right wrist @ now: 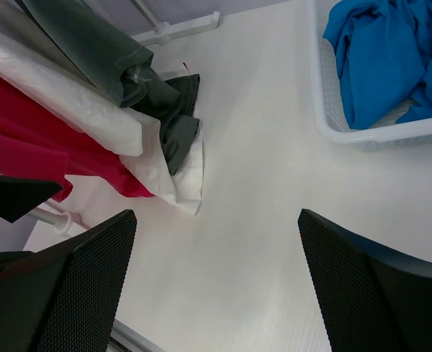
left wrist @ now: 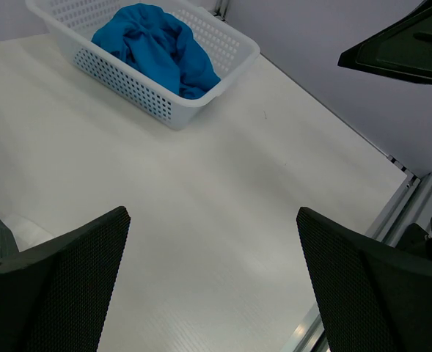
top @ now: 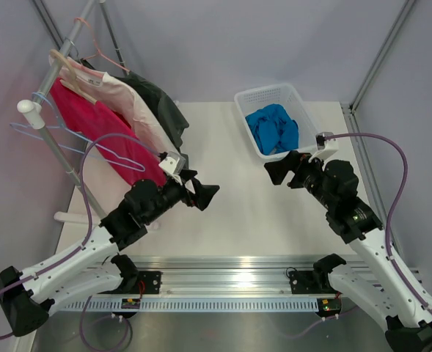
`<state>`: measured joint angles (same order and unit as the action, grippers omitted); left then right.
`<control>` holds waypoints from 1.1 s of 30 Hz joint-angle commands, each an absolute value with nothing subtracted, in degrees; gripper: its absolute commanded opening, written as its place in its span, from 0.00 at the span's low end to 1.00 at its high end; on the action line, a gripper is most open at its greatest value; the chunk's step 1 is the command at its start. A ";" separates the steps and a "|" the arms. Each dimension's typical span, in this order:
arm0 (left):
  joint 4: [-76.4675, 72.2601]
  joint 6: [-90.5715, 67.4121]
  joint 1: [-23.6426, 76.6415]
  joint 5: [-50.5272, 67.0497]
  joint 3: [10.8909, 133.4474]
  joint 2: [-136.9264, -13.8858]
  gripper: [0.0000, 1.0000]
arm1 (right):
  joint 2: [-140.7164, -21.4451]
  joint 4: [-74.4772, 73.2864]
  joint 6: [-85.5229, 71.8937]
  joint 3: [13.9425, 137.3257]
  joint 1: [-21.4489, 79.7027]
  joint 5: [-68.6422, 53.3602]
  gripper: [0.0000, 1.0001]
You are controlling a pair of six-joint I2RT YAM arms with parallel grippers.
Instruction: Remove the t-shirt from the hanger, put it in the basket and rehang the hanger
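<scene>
Top external view: the t-shirt (top: 91,132) hangs at the upper left of the frame, draped from the hanger (top: 75,75), which hooks over the slanted rail (top: 72,33). It is the front piece of a packed row, with a white garment (top: 131,103) and a dark garment (top: 160,103) pressed behind it and thin wire hangers (top: 43,103) crossing in front. The row's lower hems reach down to the table (top: 238,213).

Just below and right of the shirt's lower edge, the left gripper (top: 204,192) hangs over bare tabletop. Its fingers are spread wide and grasp nothing. It looks like a ready pose, with the shirt not yet touched. The right gripper (top: 278,170) sits at centre right, equally spread and empty. Just above it, at the upper right, a basket (top: 296,95) holds blue cloth (top: 273,128).

Cloth covers most of the hanger, so only a pale curved piece near the rail shows. How its hook seats on the rail is hard to make out. The shirt's neckline and sleeves cannot be told apart in the bunching. The left wrist view points away from the row and shows no shirt. The right wrist view catches only the hanging hems at its upper left, cut off by the frame edge.
</scene>
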<state>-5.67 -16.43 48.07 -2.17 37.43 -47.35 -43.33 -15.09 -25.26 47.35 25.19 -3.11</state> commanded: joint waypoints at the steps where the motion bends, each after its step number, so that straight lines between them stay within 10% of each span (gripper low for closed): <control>1: -7.82 -16.00 48.25 -3.69 37.62 -46.67 0.99 | -42.37 -13.98 -24.70 48.43 25.49 -3.69 1.00; 10: -6.16 -18.01 48.25 -6.75 38.93 -47.11 0.99 | -44.11 -14.15 -24.61 49.39 25.58 -2.38 0.99; 23: 18.35 -23.03 52.82 -16.16 73.20 -56.87 0.99 | -47.90 -14.50 -24.17 50.98 25.49 -8.79 1.00; 33: 19.87 -13.56 52.82 -64.22 78.05 -52.91 0.97 | -50.88 -13.97 -24.17 50.98 25.49 -12.04 1.00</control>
<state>20.84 -18.24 52.80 -44.45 76.47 -53.01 -49.76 -15.44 -25.21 50.02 25.19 -9.32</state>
